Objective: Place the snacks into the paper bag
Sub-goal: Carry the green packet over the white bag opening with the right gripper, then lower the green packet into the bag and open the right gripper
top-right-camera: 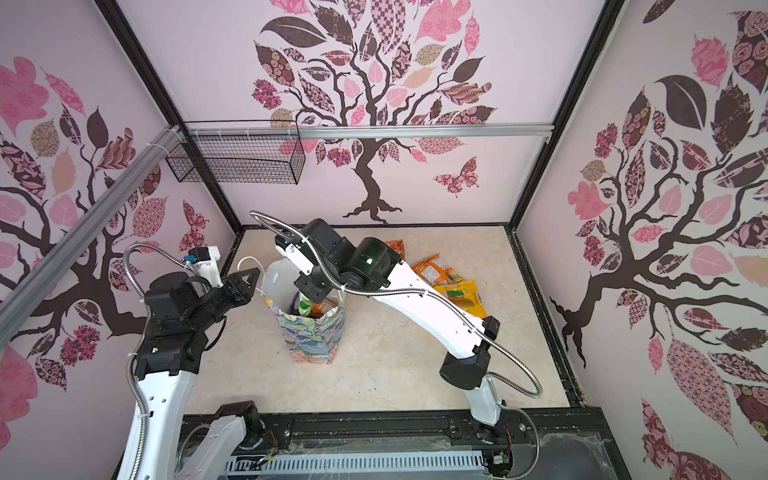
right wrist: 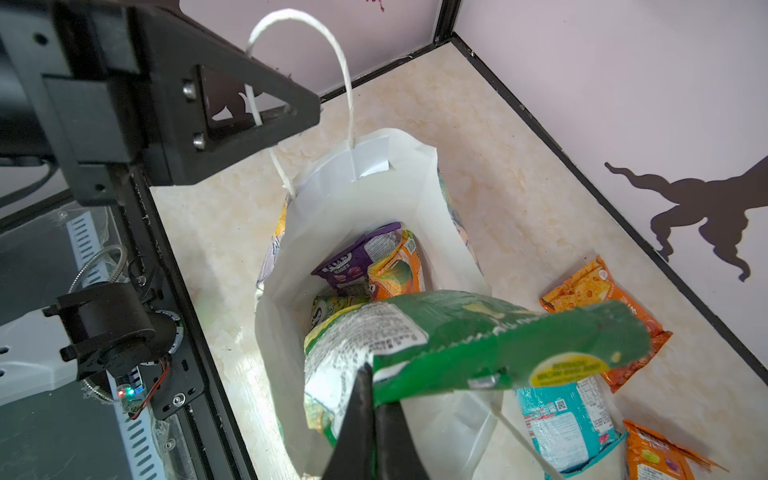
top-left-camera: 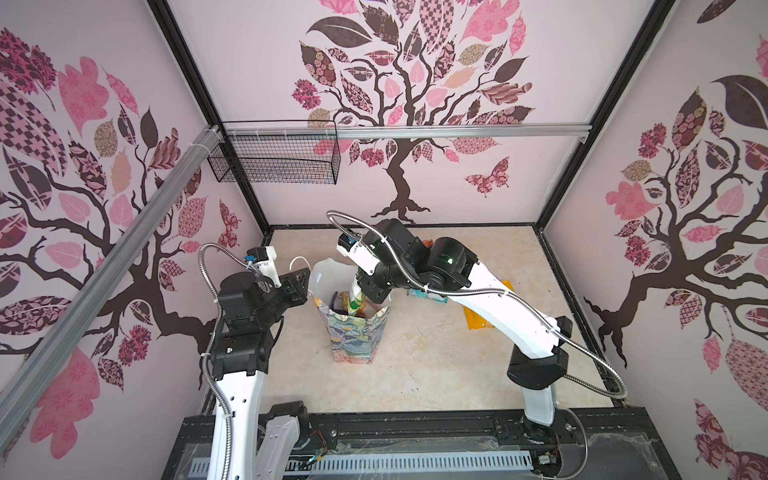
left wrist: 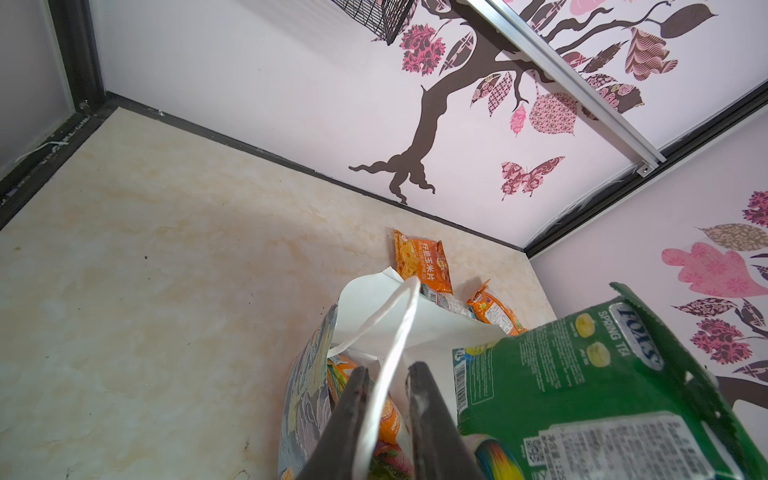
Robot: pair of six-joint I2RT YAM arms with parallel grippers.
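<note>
The paper bag (top-left-camera: 353, 332) stands upright near the middle of the table (top-left-camera: 436, 353), mouth open. The left gripper (left wrist: 386, 370) sits at its rim, jaws a little apart, with the white cord handle (left wrist: 395, 332) running through the gap; the right gripper (right wrist: 374, 386) has its jaws clamped on a green FOX'S Spring Tea packet (right wrist: 478, 332), hanging at the bag's mouth. Inside the bag lie a purple FOX'S BERRIES packet (right wrist: 357, 257) and an orange packet (right wrist: 399, 270); on the table just beside the bag lie a teal packet (right wrist: 561, 419) and an orange chip packet (right wrist: 602, 299).
</note>
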